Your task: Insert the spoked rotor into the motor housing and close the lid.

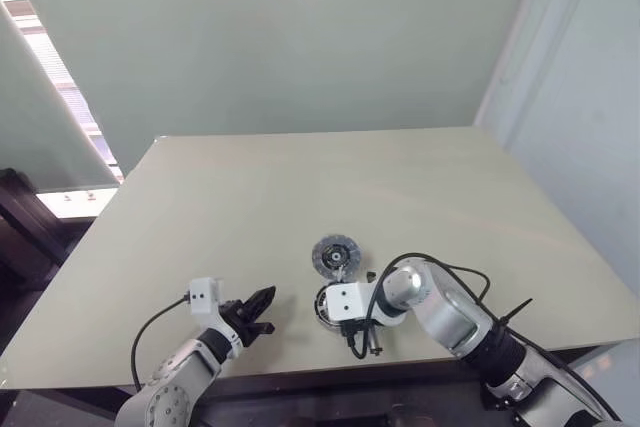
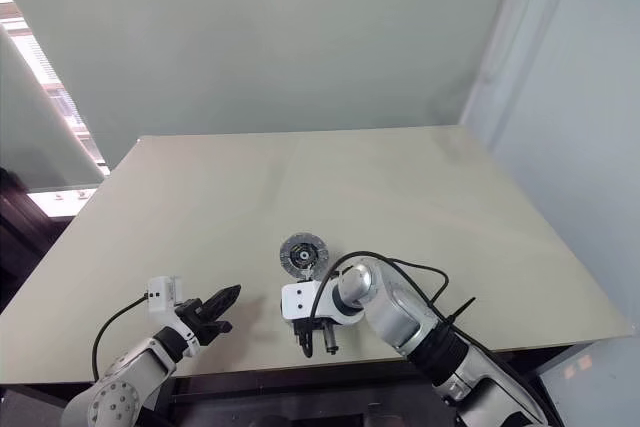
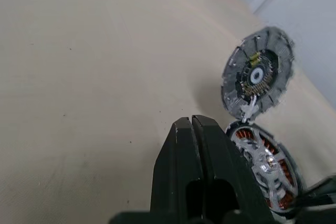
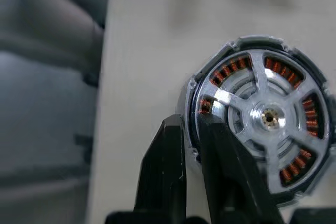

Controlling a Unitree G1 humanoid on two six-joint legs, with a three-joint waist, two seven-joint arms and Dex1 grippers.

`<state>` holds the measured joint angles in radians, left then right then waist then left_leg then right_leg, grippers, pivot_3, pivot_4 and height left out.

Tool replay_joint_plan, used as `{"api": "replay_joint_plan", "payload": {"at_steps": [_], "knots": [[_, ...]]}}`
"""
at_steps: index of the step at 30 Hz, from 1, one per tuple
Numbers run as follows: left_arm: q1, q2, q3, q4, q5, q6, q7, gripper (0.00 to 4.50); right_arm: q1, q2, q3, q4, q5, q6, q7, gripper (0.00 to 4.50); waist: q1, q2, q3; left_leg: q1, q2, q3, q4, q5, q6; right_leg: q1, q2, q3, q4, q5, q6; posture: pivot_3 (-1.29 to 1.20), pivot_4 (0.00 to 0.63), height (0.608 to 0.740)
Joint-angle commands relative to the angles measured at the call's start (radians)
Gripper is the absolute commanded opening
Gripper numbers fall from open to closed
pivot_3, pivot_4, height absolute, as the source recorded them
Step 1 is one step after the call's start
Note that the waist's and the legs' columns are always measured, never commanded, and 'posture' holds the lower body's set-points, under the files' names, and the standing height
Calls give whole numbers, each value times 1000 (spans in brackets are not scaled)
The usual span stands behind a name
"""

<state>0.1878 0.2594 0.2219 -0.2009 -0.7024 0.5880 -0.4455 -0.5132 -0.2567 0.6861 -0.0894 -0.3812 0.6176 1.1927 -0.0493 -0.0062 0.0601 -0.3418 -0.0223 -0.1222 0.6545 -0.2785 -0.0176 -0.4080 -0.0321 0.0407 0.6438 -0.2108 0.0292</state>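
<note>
The motor housing (image 4: 247, 42) lies on the table near the front edge, its copper windings showing between the arms of the spoked rotor (image 4: 270, 116), which sits inside it. The lid (image 1: 335, 257) lies flat on the table just behind the housing, touching or almost touching it. My right gripper (image 4: 190, 121) is partly open and points down, its fingertips on either side of the housing's rim. In the head views its wrist covers most of the housing (image 1: 322, 305). My left gripper (image 3: 191, 124) is shut and empty, a short way to the left of both parts.
The beige table (image 1: 300, 187) stretches far back and to both sides. Its front edge runs close below the grippers. A black cable (image 1: 455, 272) loops over my right wrist. A window strip (image 1: 60, 87) is at the far left.
</note>
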Motion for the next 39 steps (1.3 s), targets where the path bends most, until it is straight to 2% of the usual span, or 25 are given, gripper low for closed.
{"api": "replay_joint_plan", "payload": {"at_steps": [1, 9, 14, 17, 20, 29, 34, 39], "knots": [[-13, -2, 7, -14, 4, -18, -4, 0, -22, 47, -26, -39, 15, 88, -70, 21, 0, 0, 0, 0, 0, 0, 0, 0, 0, 0, 0, 0, 0, 0, 0, 0, 0, 740], [-9, -8, 2, -12, 8, -24, -5, 0, -10, 92, -15, -9, 73, 121, -165, 21, 0, 0, 0, 0, -1, 0, 0, 0, 0, 0, -1, 0, 0, 0, 0, 0, 0, 740], [3, -5, 3, -20, 7, -26, -6, 0, -27, 62, -10, -31, 81, 73, -200, 21, 0, 0, 0, 0, -1, 0, -1, 0, 0, 0, -1, 0, 0, 0, -1, 0, 0, 740], [7, -3, 1, -23, 9, -26, -6, 0, -56, 2, 14, -64, 76, 60, -156, 21, 0, 0, 0, 0, -1, 0, 0, 0, 0, 0, -1, 0, 0, 0, -1, 0, 0, 740], [6, -2, -2, -21, 10, -26, -8, 0, -76, -68, 44, -120, 86, 71, -87, 565, 0, 0, 0, 0, -1, 0, 0, 0, 0, 0, -1, 0, -1, 0, -1, 0, 0, 740], [-21, 0, -13, -1, 16, -23, -10, 0, -115, -197, 96, -148, 59, -40, -26, 3693, 0, 0, 0, 0, 0, 0, -1, 0, 0, 0, -1, -1, -1, 0, -1, 0, 0, 740], [-34, -1, -18, 11, 25, -22, -15, 0, -129, -237, 147, -142, 40, -86, 26, 3693, 0, 0, 0, 0, -1, 0, -1, 0, 0, 0, -1, -1, -1, 0, 0, 0, 0, 740], [-32, -4, -21, 10, 28, -24, -15, 0, -123, -226, 163, -89, 20, -143, 8, 3693, 0, 0, 0, 0, 0, 0, -1, 0, 0, 0, -1, -1, -1, 0, 0, 0, 0, 740]]}}
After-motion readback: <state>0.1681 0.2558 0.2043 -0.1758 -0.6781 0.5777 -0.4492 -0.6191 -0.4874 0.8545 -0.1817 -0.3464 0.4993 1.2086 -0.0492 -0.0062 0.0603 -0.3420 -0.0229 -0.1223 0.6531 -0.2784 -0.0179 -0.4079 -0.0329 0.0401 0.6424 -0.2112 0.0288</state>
